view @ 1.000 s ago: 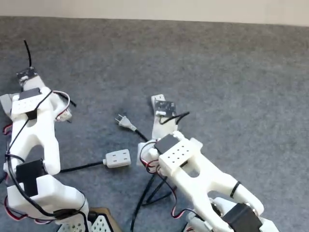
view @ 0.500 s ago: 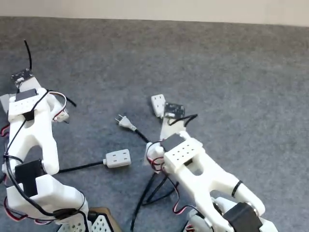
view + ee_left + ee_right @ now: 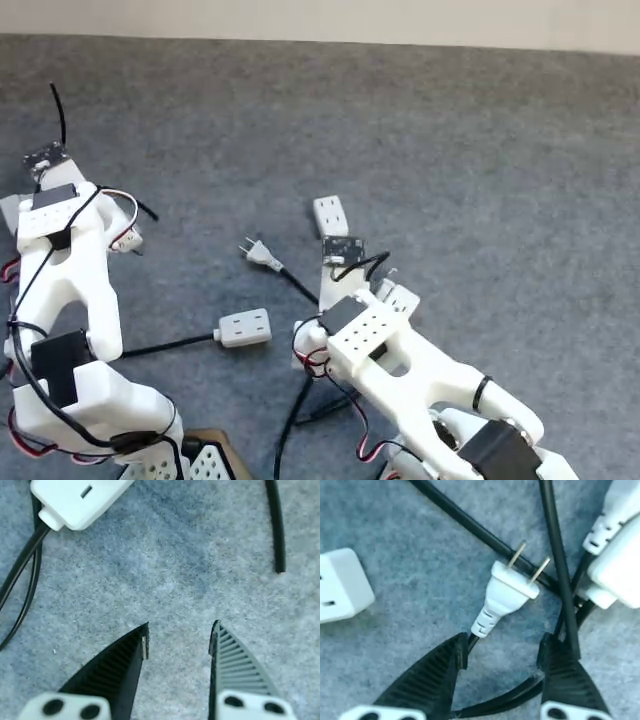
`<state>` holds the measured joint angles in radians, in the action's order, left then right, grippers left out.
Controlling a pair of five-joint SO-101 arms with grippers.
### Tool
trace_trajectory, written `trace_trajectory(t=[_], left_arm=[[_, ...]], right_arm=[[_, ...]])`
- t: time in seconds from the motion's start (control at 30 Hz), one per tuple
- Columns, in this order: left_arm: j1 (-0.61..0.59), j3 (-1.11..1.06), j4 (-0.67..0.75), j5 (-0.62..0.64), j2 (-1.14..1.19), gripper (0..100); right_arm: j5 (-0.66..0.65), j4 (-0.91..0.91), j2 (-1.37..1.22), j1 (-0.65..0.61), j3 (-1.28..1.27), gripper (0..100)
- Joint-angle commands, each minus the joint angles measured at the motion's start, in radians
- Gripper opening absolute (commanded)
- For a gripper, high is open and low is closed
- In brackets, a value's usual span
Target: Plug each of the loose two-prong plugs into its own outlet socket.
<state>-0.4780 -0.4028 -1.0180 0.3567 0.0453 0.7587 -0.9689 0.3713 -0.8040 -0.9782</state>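
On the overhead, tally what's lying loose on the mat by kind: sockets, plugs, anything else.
Outlet sockets: 4
Two-prong plug: 1
White piece, kind unclear: 1
Total: 6

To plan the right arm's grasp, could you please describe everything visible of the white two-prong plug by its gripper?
The white plug, seemingly moulded plastic, has two bare metal prongs and a ribbed strain relief. It lies flat, unplugged, on grey carpet, prongs over a black cable, just ahead of the open right gripper.

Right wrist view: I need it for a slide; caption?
Open right claw poised over a white two-prong plug on grey carpet.
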Motion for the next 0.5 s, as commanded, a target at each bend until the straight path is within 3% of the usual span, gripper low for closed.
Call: trace_trajectory(t=[0.0,0.17,0.47], left_arm=[[-0.008,0.031,0.009,0.008,-0.004,21],[-0.008,0.030,0.009,0.008,-0.004,21],[-0.008,0.027,0.006,0.008,-0.004,21]], right_arm=[[0.015,0.048,-0.005,0.028,0.001,23.1],[0.140,0.058,-0.007,0.068,0.001,23.1],[0.138,0.101,-0.035,0.065,-0.042,23.1]])
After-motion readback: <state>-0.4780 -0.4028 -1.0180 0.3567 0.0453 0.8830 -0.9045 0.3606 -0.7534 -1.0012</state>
